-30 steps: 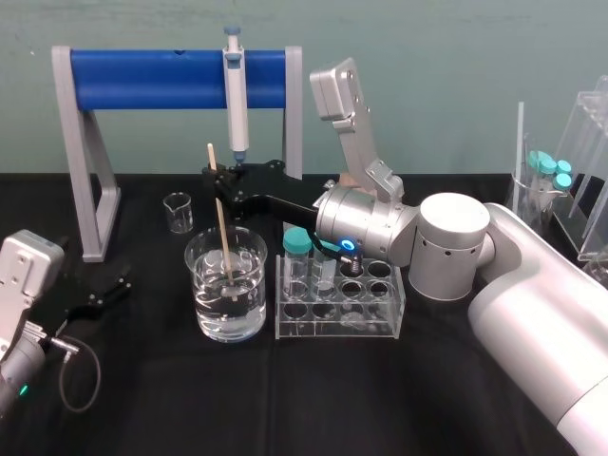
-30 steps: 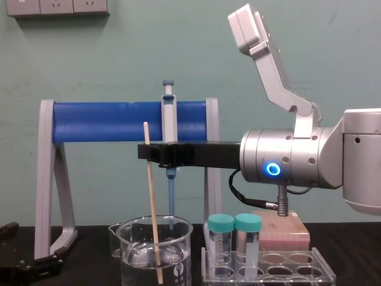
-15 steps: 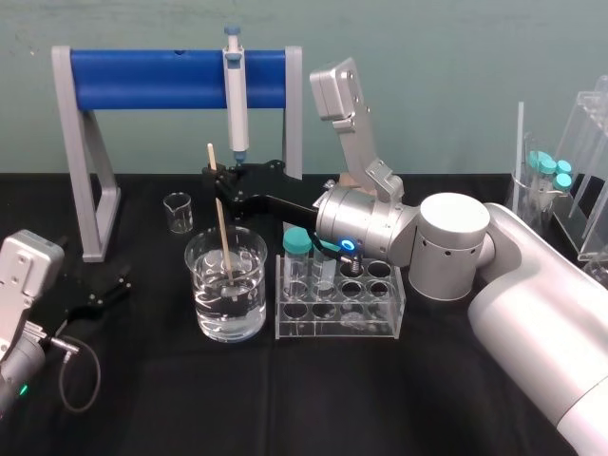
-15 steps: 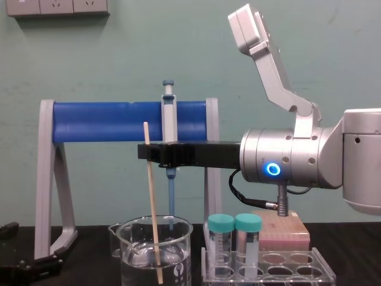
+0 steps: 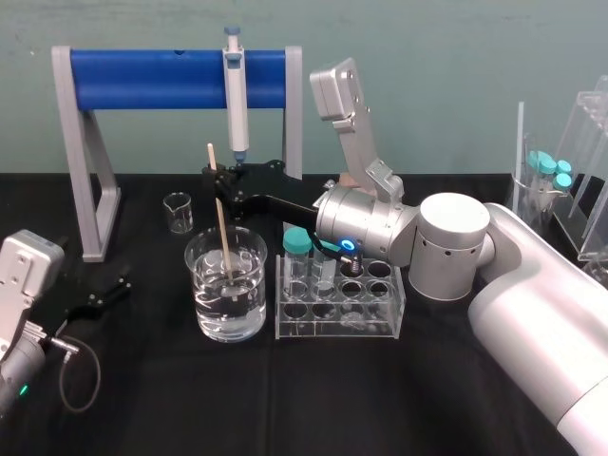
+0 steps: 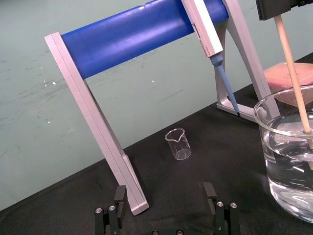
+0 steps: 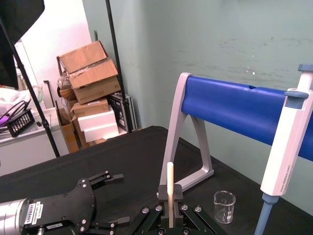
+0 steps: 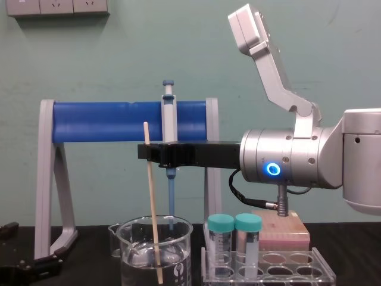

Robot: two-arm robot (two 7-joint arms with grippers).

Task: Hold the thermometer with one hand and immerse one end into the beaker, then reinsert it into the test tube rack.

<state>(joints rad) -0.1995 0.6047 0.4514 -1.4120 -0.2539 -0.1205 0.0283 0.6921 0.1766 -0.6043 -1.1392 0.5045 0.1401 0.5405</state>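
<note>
The right tool point(image 5: 218, 180) gripped the thermometer point(image 5: 224, 242) shut, its lower end sunk in the beaker point(image 5: 249, 306).
Thin, light and likely brittle, it looked best pinched high, above the beaker; the left tool point(image 5: 109, 293) lay open left of the beaker.

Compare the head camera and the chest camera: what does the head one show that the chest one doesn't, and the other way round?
The head view adds the far-right teal-capped tubes and the holes of the rack seen from above. The chest view adds the wall sockets and the white mark on the beaker. Both share the right claw shut on the thermometer, whose lower end sits inside the beaker, the pipette on the blue stand, and the left claw parked low at the left.
</note>
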